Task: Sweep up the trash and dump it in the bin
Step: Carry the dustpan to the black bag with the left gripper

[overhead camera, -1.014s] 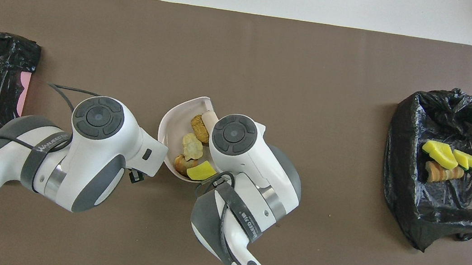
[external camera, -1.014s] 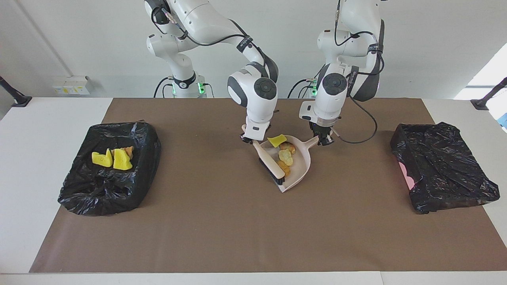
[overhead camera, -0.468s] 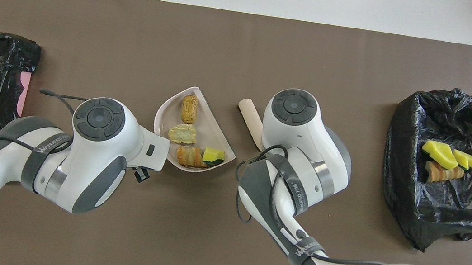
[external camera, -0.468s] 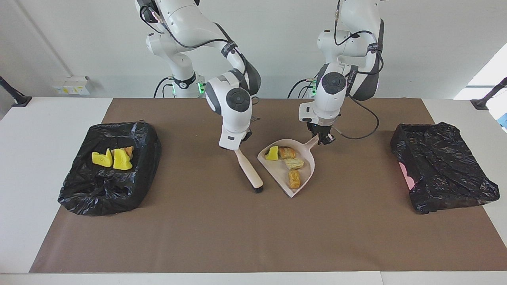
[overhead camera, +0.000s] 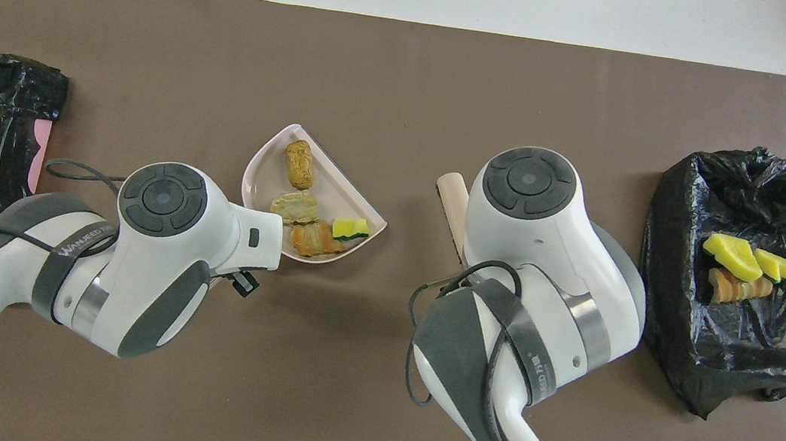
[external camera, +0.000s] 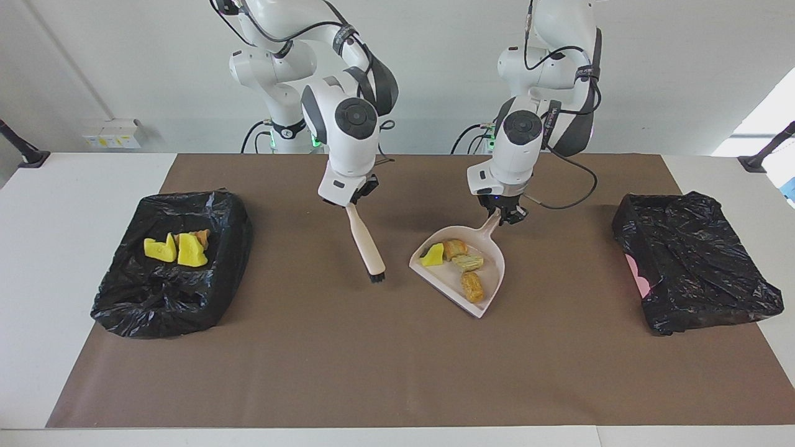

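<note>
My left gripper point(external camera: 504, 216) is shut on the handle of the beige dustpan point(external camera: 490, 271), held slightly raised over the middle of the mat. In the pan lie one yellow sponge chunk point(external camera: 433, 255) and three tan bread-like pieces point(external camera: 467, 262). My right gripper point(external camera: 352, 202) is shut on the beige brush point(external camera: 365, 243), which hangs bristles-down over the mat beside the pan. In the overhead view the wrists hide both grippers, but the pan point(overhead camera: 264, 169) and brush handle point(overhead camera: 454, 192) show. Three more trash pieces point(external camera: 177, 248) lie in the black-bagged bin point(external camera: 230, 217) at the right arm's end.
A second black-bagged bin point(external camera: 689, 261) with a pink patch on its side stands at the left arm's end; nothing shows in it. A brown mat point(external camera: 348, 360) covers the table. The bin with trash also shows in the overhead view point(overhead camera: 675, 212).
My right gripper has lifted the brush out of the dustpan and carried it toward the right arm's end. My left gripper has raised and turned the pan, and the pieces have shifted inside.
</note>
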Robot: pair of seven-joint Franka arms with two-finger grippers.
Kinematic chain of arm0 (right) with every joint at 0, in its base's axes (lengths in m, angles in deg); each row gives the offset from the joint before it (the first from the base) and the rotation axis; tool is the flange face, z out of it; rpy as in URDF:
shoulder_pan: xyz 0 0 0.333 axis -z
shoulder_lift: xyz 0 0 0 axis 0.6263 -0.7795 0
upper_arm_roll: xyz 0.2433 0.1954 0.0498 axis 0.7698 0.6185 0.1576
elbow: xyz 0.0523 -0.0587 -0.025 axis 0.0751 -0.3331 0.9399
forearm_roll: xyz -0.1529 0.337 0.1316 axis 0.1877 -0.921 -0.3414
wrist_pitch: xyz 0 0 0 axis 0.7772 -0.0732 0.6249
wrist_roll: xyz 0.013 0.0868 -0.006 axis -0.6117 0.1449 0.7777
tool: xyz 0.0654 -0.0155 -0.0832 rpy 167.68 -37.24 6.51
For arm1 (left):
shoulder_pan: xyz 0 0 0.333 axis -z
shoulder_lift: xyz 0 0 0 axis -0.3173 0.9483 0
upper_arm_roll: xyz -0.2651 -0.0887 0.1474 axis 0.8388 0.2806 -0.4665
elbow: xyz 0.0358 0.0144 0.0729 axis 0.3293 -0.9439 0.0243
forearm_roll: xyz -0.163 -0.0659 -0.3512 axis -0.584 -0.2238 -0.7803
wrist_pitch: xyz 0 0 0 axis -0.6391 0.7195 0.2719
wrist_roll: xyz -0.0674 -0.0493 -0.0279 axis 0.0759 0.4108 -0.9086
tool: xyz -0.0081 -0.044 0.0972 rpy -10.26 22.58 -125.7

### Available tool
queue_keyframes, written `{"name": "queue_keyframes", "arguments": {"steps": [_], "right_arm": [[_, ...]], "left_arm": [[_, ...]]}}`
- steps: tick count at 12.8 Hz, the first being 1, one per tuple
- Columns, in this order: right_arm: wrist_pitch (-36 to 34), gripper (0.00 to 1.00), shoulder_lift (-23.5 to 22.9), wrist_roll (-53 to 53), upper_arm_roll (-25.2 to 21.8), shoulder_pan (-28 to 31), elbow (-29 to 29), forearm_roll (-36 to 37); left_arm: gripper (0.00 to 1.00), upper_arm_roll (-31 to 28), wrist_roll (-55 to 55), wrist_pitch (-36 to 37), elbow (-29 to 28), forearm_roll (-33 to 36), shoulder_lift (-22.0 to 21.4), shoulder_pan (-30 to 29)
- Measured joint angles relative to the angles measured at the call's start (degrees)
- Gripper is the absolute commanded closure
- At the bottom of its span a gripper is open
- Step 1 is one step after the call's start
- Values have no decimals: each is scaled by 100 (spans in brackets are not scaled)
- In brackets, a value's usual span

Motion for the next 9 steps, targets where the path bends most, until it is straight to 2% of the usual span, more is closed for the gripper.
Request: {"name": "queue_keyframes", "arguments": {"steps": [3, 5, 9], "right_arm": [[-56, 100, 166, -1146, 18, -531, -240, -43], [58, 100, 406, -1654, 31, -863, -616, -232], [1172, 100, 924, -2712, 49, -1438, -1494, -1064]], "left_arm": [[100, -51, 608, -2, 100, 0, -233, -40], [100, -98, 827, 51, 152, 0, -538, -215], [100, -146, 863, 779, 695, 0, -841, -877]]}}
